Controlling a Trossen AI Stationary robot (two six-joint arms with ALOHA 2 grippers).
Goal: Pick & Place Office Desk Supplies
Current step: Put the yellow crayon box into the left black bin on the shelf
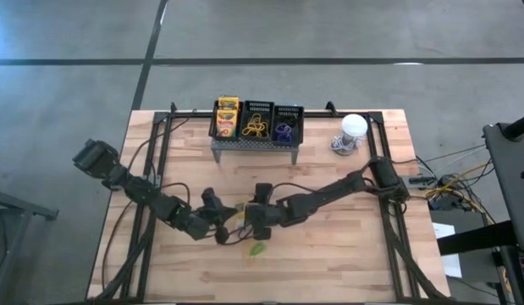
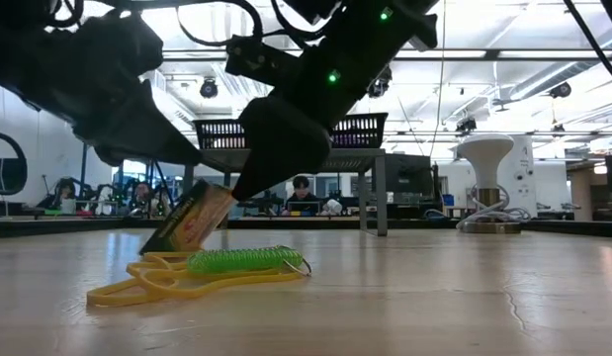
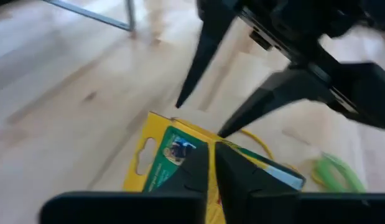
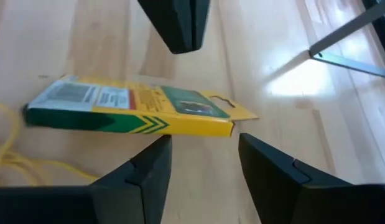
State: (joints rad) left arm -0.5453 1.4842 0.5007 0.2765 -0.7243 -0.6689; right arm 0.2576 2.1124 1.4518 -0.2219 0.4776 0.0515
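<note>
While the left gripper (image 3: 212,163) is shut just above the crayon box (image 3: 173,163) low centre of the high view, tilted off the table (image 1: 346,254), the right gripper (image 4: 201,163) stands wide beside it, so this looks like a pick needing the right to close on the box.

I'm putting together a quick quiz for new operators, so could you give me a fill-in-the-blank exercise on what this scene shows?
1. The left gripper is closed just above a yellow-and-green ____ box.
2. The right gripper is at the same crayon box with its fingers ____.
3. On the table by that box lie a yellow band and a ____ coiled band.
4. On the grey stand sit ____ black mesh baskets.

Missing words: crayon; open; green; three
</note>
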